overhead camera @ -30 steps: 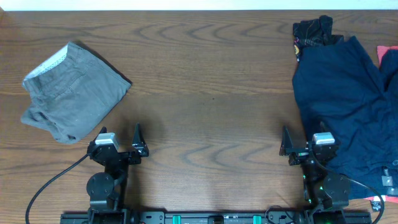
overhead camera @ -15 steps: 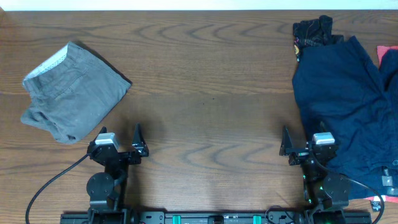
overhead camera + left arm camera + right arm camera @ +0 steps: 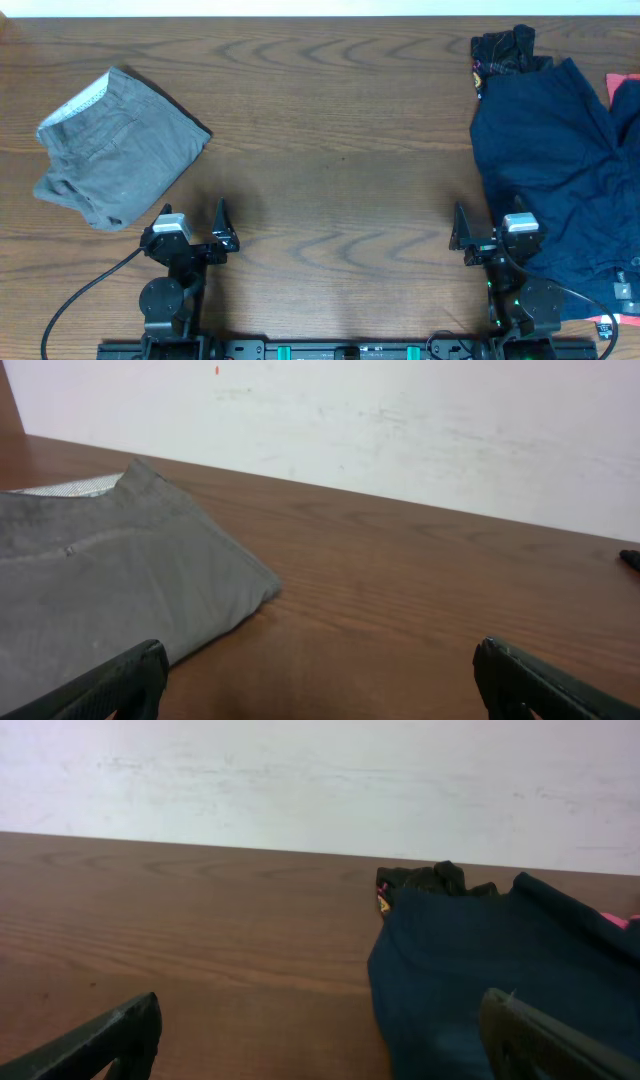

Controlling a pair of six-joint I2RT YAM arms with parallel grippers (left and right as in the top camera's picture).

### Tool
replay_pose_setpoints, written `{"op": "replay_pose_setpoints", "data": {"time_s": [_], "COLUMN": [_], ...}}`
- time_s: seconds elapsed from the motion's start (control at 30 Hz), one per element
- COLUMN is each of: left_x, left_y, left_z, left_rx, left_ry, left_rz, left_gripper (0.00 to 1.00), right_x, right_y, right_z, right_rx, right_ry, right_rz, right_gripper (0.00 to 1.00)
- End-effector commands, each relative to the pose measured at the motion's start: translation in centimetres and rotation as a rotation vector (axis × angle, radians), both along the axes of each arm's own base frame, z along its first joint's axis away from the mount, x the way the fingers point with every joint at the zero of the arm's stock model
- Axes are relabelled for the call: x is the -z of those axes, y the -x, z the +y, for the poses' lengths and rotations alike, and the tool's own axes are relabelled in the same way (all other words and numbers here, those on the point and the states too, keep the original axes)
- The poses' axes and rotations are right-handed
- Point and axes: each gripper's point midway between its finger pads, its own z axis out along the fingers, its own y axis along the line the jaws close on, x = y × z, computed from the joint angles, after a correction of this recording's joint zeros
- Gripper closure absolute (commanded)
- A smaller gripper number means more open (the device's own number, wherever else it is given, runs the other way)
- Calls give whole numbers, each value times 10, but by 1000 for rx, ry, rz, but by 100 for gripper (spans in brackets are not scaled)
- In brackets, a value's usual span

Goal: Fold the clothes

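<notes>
Folded shorts [image 3: 118,148] table's left; garment pile [image 3: 560,170] right; bare wood [image 3: 340,130] between.

No text, number or brand can be read in any view. The black garment [image 3: 505,52] near the far right corner of the table [image 3: 340,130] carries a small pink and yellow print, too small to make out. A small pale tag [image 3: 624,289] sits on the navy shorts [image 3: 560,170] near the right edge, and its marking is illegible.
</notes>
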Motion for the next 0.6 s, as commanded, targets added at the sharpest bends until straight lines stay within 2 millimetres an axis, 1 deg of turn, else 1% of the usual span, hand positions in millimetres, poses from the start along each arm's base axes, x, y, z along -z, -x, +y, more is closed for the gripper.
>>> {"op": "replay_pose_setpoints", "data": {"time_s": [0.0,0.17,0.3,0.43,0.57], "left_x": [10,-5,-9,-16,-23], "left_y": [1,4,7,5,-3], "left_z": [0,0,0,-4,-4], "left_rx": [-4,-7,-10,9,8], "left_ry": [31,50,51,57,60], "left_rz": [28,56,180,325,483], "left_gripper": [2,2,2,2,2], "right_x": [-3,-11,-20,-26,-17], "right_y": [0,1,-2,-18,-34], "right_z": [-2,-11,-18,-20,-18], "right_rx": [10,59,101,119,117], "right_ry": [-14,-5,11,33,65], "right_rz": [-4,44,142,278,509], "right_gripper": [1,1,1,1,1]}}
